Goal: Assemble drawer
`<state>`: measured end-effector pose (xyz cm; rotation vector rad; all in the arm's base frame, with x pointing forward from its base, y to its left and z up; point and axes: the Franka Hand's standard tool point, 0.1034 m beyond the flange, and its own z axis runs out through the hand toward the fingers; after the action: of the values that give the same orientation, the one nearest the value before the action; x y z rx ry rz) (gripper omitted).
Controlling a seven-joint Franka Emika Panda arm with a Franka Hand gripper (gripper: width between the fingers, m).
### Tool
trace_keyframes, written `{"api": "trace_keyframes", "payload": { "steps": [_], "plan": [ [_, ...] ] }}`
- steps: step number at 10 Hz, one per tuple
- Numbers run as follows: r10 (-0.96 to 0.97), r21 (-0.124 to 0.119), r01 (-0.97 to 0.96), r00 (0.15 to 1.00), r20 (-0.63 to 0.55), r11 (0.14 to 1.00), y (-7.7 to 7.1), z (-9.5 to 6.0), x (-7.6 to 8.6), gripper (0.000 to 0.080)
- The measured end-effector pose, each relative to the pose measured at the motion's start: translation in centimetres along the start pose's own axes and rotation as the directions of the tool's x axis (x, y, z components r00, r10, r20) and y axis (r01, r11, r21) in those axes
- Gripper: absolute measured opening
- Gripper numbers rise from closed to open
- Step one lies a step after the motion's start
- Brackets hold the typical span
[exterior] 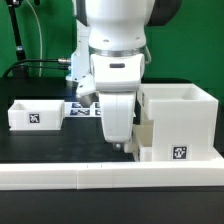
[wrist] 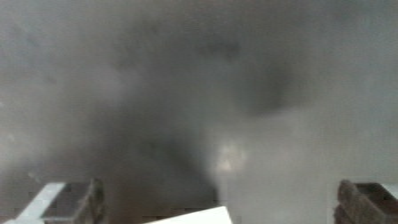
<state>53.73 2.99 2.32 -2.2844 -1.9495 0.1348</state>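
Drawer casing: in the exterior view you have it upright on the bench, at the exterior view's right, open side up. Its square tag sits low on the front face.

One tray sits well apart from it, at the exterior view's left, tag toward the camera. The marker board lies flat behind, between tray and arm. The rail runs along the front of the bench, and the casing's base stands just behind it.

The arm comes down through the middle of the picture. The jaws hang low, near the bench and just beside the casing on the exterior view's left of it. A white face shows between the jaws and the casing's front. You cannot tell whether it is the casing's own side wall or a separate part. The gap of the jaws cannot be read from this view, since the arm's body covers most of them.

Wrist view: most of the picture is blurred grey, with no detail to log. Two dark fingers show at opposite sides, well apart, so note the jaws as spread wide. A white corner pokes in between the fingers and touches neither one. The jaws hold nothing. You cannot tell which part that corner belongs to.
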Motion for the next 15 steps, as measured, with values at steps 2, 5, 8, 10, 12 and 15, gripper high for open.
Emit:
{"api": "trace_keyframes", "payload": {
  "steps": [2,5,8,10,12,15],
  "plan": [
    [0.006,0.015,-0.007,1.000,0.010,1.000,-0.1,0.0,0.0,0.0648],
    [-0.016,0.001,0.016,1.000,0.008,1.000,0.3,-0.3,-0.2,0.0648],
    [-0.032,-0.020,0.032,0.999,0.019,0.999,-0.9,-1.1,-4.1,0.0648],
    [-0.018,-0.023,0.018,0.999,0.029,1.000,-2.7,-2.5,-6.1,0.0648],
    [0.003,-0.048,-0.001,0.999,0.039,0.999,-4.9,-4.1,-7.5,0.0648],
    [0.024,-0.053,-0.022,0.999,0.035,0.998,-5.7,-4.4,-8.4,0.0648]
  ]
}}
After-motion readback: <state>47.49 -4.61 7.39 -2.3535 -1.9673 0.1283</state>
